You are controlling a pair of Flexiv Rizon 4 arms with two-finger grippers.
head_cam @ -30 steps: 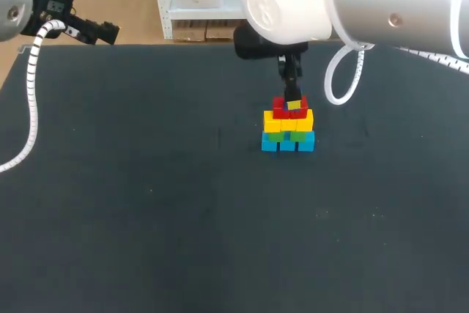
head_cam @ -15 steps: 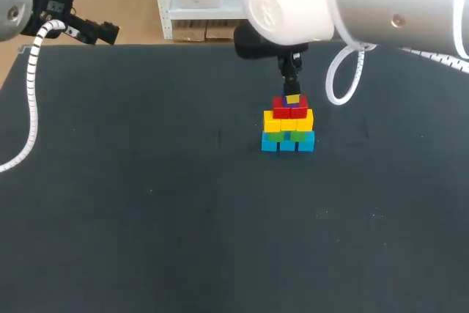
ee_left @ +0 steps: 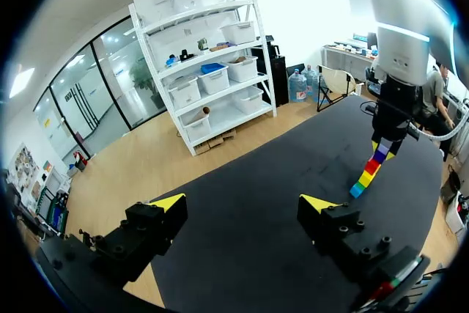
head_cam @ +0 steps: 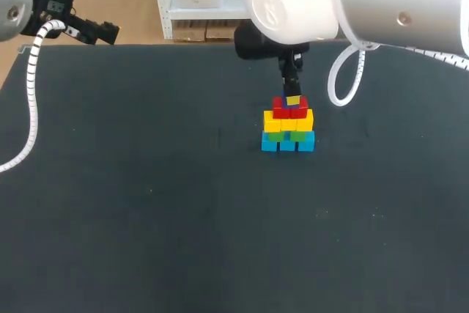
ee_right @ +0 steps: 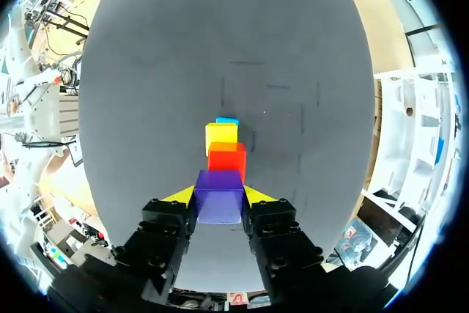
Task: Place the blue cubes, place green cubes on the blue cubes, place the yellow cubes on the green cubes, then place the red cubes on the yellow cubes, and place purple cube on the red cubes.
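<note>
Right gripper (ee_right: 218,196): clamped on purple cube (ee_right: 218,209) from both sides, atop the red cubes (head_cam: 281,111) | Stack (right of table (head_cam: 146,218) centre): blue cubes (head_cam: 270,144) lowest, then green cubes (head_cam: 283,135), yellow cubes (head_cam: 272,121) | Left gripper (ee_left: 243,203): fingers spread wide, at far left table corner, well apart from stack.

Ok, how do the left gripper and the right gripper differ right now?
The right gripper is shut on the purple cube; the left gripper is open and empty. The right gripper is over the cube stack; the left gripper is far from it. Both have yellow tips.
</note>
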